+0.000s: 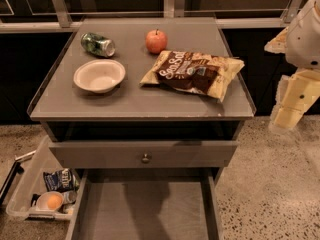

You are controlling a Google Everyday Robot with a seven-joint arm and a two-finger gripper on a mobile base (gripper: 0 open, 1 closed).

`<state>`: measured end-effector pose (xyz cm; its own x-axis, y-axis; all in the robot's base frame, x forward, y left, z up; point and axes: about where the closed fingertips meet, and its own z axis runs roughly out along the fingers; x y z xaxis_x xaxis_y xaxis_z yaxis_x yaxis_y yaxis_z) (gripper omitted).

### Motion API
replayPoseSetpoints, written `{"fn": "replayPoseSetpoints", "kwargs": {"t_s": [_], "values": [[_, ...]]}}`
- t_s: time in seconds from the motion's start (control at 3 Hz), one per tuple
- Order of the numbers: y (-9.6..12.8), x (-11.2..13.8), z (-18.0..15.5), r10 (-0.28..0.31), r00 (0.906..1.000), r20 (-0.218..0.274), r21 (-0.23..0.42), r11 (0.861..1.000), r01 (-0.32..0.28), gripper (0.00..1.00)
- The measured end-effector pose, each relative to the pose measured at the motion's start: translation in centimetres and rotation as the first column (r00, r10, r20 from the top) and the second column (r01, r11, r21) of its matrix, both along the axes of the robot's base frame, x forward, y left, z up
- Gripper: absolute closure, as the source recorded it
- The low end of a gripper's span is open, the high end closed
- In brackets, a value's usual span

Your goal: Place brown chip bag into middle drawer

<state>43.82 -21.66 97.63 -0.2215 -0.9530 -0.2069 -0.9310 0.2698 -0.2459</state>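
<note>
The brown chip bag lies flat on the right half of the grey cabinet top, its "Sea Salt" lettering facing up. The middle drawer is pulled out at the bottom of the view, and its flat grey floor holds nothing. My gripper hangs off the cabinet's right side, on the white and cream arm. It is to the right of the bag, higher than the cabinet top, and touches nothing.
A cream bowl, a green can on its side and a red apple sit on the top. A drawer front with a round knob is above the open drawer. A clear bin holding a blue-and-white snack bag stands on the floor at left.
</note>
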Motion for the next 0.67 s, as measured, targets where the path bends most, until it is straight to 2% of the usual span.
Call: {"fn": "replayPoseSetpoints", "kwargs": {"t_s": [0.33, 0.67], "values": [[0.1, 0.1, 0.2, -0.002, 0.9999, 0.01, 0.002, 1.0, 0.002, 0.0], [1.3, 2.0, 1.2, 0.015, 0.9961, 0.087, 0.014, 1.0, -0.017, 0.0]]}}
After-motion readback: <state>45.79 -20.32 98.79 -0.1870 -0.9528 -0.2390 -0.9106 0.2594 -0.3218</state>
